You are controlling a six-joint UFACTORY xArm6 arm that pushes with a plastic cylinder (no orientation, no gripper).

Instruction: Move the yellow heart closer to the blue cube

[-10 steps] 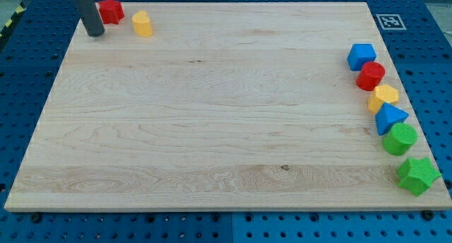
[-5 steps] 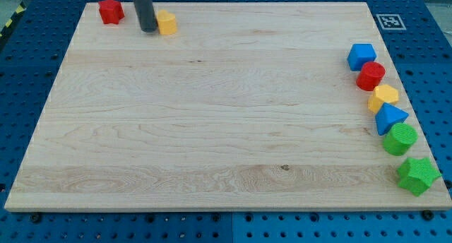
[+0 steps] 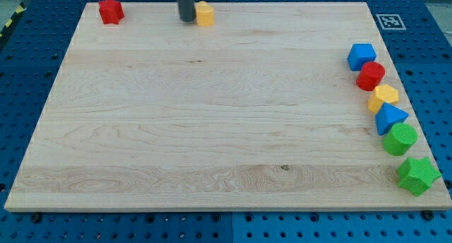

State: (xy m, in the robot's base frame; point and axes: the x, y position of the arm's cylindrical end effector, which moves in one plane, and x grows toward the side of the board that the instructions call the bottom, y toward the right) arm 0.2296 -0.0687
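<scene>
The yellow heart (image 3: 205, 13) lies near the view's top edge of the wooden board (image 3: 212, 116), left of centre. My tip (image 3: 186, 19) touches the heart's left side. The blue cube (image 3: 361, 56) sits far to the view's right, at the head of a column of blocks along the right edge.
A red star-like block (image 3: 110, 10) sits at the top left corner. Below the blue cube run a red cylinder (image 3: 371, 75), a yellow block (image 3: 383, 97), a blue triangle (image 3: 390, 119), a green cylinder (image 3: 400, 139) and a green star (image 3: 417, 175).
My tip moved from beside the red block to the yellow heart's left side and pushed it to the view's right along the top edge.
</scene>
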